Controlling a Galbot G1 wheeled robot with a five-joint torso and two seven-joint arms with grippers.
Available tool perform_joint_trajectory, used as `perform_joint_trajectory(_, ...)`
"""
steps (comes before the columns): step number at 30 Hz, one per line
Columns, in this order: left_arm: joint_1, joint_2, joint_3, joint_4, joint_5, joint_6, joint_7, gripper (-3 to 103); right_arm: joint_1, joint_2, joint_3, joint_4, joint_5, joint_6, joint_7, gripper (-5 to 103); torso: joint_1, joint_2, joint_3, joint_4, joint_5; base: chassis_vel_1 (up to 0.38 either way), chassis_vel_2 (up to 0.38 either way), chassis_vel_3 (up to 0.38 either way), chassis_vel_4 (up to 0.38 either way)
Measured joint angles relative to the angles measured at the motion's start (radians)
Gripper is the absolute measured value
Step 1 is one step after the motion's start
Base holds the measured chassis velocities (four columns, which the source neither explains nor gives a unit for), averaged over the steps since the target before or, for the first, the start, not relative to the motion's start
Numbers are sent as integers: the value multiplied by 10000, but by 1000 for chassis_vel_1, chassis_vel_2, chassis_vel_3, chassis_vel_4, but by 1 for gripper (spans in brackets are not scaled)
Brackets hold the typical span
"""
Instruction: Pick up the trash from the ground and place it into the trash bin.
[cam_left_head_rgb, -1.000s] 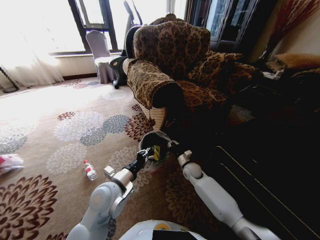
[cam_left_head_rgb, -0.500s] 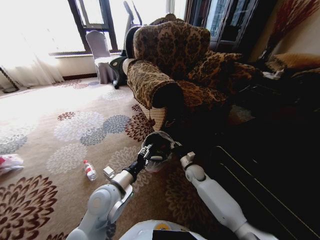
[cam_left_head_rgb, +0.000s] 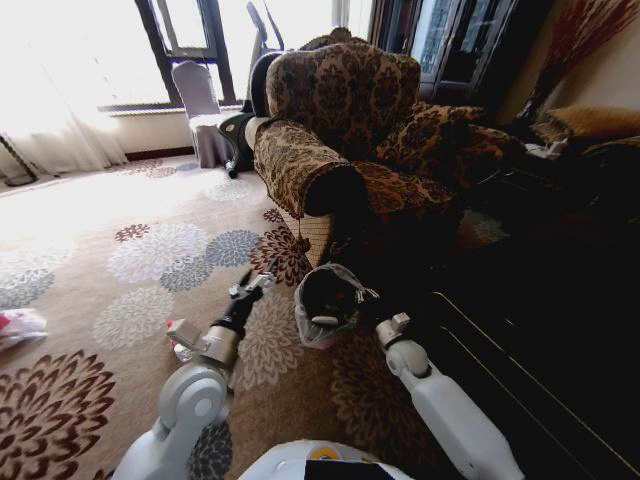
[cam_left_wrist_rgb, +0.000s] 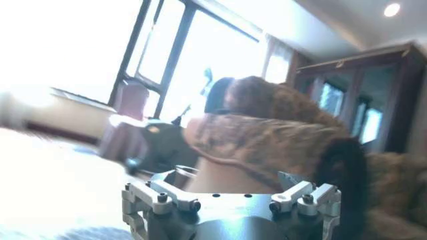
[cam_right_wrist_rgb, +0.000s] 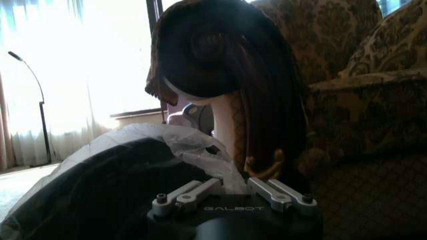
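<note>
The trash bin (cam_left_head_rgb: 305, 318), a black bucket lined with a crinkled whitish bag, hangs tilted just above the carpet in front of the armchair. My right gripper (cam_left_head_rgb: 364, 297) is shut on its rim. The right wrist view has the bag's rim (cam_right_wrist_rgb: 133, 145) right at that gripper (cam_right_wrist_rgb: 235, 181). Something pale lies inside the bin. Left of the bin, my left gripper (cam_left_head_rgb: 257, 281) is open and holds nothing; its spread fingers (cam_left_wrist_rgb: 179, 171) face the armchair. A small clear bottle (cam_left_head_rgb: 181, 351) lies on the carpet, partly hidden by my left wrist. A white-and-red wrapper (cam_left_head_rgb: 18, 325) lies at the far left.
A patterned brown armchair (cam_left_head_rgb: 340, 130) stands right behind the bin. Dark furniture (cam_left_head_rgb: 540, 300) lines the right side. A white-covered chair (cam_left_head_rgb: 198, 100) and windows are at the back. Flowered carpet (cam_left_head_rgb: 140, 250) spreads out to the left.
My left gripper has pulled out of the bin's mouth and swung left. The yellow-green piece it held there is gone from view. The bin has shifted slightly right in the right gripper.
</note>
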Motion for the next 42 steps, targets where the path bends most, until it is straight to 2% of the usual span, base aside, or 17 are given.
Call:
perform_joint_trajectory(2, -7, -64, -530, 767, 729, -344, 114, 100, -317, -43, 112, 346, -36, 0, -1, 0, 0, 0, 1, 1, 0, 87, 71, -113, -113)
perform_joint_trajectory(4, -27, -111, -865, 1378, 1091, -542, 320, 100, -568, -57, 173, 647, -58, -3, -1, 0, 0, 0, 0, 2, 2, 134, 129, -144, -153)
perform_joint_trajectory(6, -34, -117, -934, 1533, 1161, -595, 401, 100, -610, -58, 181, 703, -62, -4, -1, 0, 0, 0, 0, 1, 1, 161, 150, -165, -170)
perform_joint_trajectory(8, -65, -104, -1133, 2367, 1390, -757, 701, 100, -869, -53, 203, 1045, -91, -23, -2, 0, -1, 0, 0, 1, 1, 210, 198, -203, -235)
perform_joint_trajectory(9, -65, -104, -1133, 2367, 1390, -757, 701, 100, -869, -53, 203, 1045, -91, -23, -2, 0, -1, 0, 0, 1, 1, 226, 226, -203, -259)
perform_joint_trajectory(11, 7, -111, -1127, 3137, 1533, -597, 597, 100, -1060, -21, 206, 1300, -116, -49, -5, 0, 0, 0, 1, 3, -2, 273, 242, -271, -268)
perform_joint_trajectory(13, 62, -159, -1011, 3673, 1239, -132, 233, 100, -1220, 25, 208, 1483, -132, -64, -6, 0, 0, -1, 0, 8, 0, 265, 269, -259, -240)
perform_joint_trajectory(14, 62, -159, -1011, 3673, 1239, -132, 233, 100, -1220, 25, 208, 1483, -132, -64, -6, 0, 0, -1, 0, 8, 0, 265, 270, -245, -240)
perform_joint_trajectory(16, -46, -167, -722, 4274, 554, 446, -162, 100, -1363, 54, 220, 1616, -144, -64, -11, 0, -1, -1, 0, 11, -1, 198, 225, -187, -217)
perform_joint_trajectory(20, -471, -168, -92, 5068, -350, 1181, -760, 100, -1527, 79, 252, 1670, -226, -64, -13, 0, 0, -1, 1, 6, -4, 102, 98, -56, -78)
perform_joint_trajectory(21, -471, -168, -92, 5068, -350, 1181, -760, 100, -1527, 79, 252, 1670, -226, -64, -13, 0, 0, -1, 1, 6, -4, 0, 0, 0, 0)
perform_joint_trajectory(22, -628, -205, 158, 5273, -804, 1612, -956, 100, -1616, 80, 288, 1720, -246, -64, -11, 0, 0, -1, 1, 0, 2, 0, 0, 0, 0)
perform_joint_trajectory(23, -757, -246, 270, 5438, -999, 1836, -1075, 100, -1671, 80, 313, 1758, -255, -61, -11, 0, 0, 0, 1, -2, 9, -61, -40, 38, 24)
perform_joint_trajectory(25, -1122, -372, 534, 6000, -1220, 2165, -1281, 100, -1835, 70, 388, 1819, -282, -43, -8, 0, 0, 0, 1, -7, -1, -75, -57, 32, 29)
perform_joint_trajectory(30, -1610, -502, 788, 6857, -1185, 2304, -1408, 100, -1969, 68, 432, 1844, -304, -36, -3, 0, 0, 0, 1, -3, 2, -38, -20, 13, 18)
perform_joint_trajectory(33, -2065, -570, 940, 7759, -1069, 2295, -1435, 100, -2048, 73, 446, 1906, -310, -22, -6, 0, 0, 0, 1, 7, 3, 0, 0, 0, 0)
perform_joint_trajectory(42, -2700, -576, 1135, 9123, -1055, 2220, -1347, 100, -2140, 76, 466, 1905, -337, -21, -3, 0, 0, 0, 1, 3, 1, 0, 0, 0, 0)
